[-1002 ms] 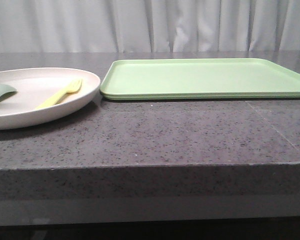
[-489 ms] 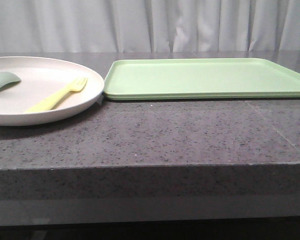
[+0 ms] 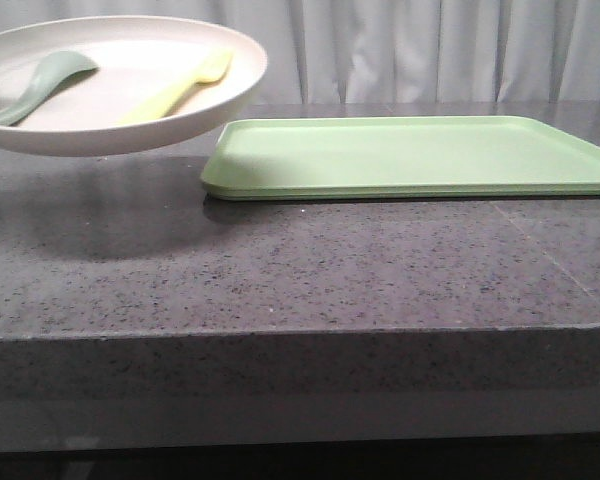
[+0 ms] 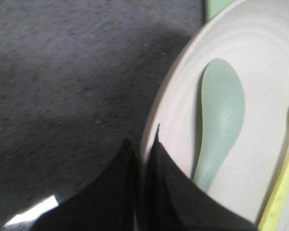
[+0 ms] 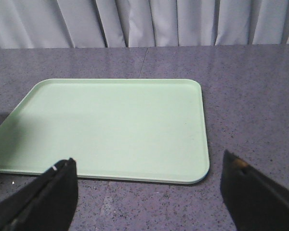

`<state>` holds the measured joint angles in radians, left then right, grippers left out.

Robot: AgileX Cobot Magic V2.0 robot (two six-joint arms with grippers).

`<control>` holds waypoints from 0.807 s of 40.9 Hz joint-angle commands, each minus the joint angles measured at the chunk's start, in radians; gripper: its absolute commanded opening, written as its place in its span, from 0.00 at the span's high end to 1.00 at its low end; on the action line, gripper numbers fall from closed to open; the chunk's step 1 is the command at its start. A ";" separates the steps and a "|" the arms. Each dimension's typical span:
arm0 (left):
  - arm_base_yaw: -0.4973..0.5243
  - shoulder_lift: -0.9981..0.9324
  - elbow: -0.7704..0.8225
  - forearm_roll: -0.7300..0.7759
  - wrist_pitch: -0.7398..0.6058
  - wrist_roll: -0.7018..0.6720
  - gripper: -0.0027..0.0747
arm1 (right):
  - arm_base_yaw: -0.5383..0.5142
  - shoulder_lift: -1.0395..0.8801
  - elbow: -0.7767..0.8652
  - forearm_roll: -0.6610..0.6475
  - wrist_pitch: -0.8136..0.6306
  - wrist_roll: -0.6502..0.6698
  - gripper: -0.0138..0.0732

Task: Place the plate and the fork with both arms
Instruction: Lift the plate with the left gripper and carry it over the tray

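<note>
The cream-white plate hangs in the air at the upper left, tilted, its right edge above the green tray's left end. The pale-yellow fork lies in it, beside a blue-green spoon. My left gripper is shut on the plate's rim, one finger under and one inside; the fork shows along the picture's edge. My right gripper is open and empty, above the table just short of the tray's near edge. It does not show in the front view.
The flat light-green tray lies on the grey speckled table, also in the right wrist view. A white curtain hangs behind. The table's front edge runs across the lower front view.
The plate with fork and spoon has risen off the table and moved right, toward the tray. Its shadow now lies on the table below.
</note>
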<state>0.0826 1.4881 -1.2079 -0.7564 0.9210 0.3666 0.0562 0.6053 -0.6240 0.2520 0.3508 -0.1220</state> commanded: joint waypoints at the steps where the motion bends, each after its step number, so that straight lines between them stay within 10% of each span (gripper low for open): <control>1: -0.091 -0.001 -0.090 -0.083 -0.048 -0.031 0.99 | 0.001 0.004 -0.038 0.007 -0.073 -0.007 0.12; 18: -0.428 0.329 -0.505 -0.061 -0.047 -0.163 0.99 | 0.001 0.004 -0.038 0.007 -0.072 -0.007 0.12; 33: -0.512 0.603 -0.875 0.102 0.025 -0.421 0.99 | 0.055 0.004 -0.038 0.007 -0.076 -0.007 0.12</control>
<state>-0.4236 2.1271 -2.0005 -0.6037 0.9817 0.0161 0.1059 0.6053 -0.6240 0.2520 0.3508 -0.1220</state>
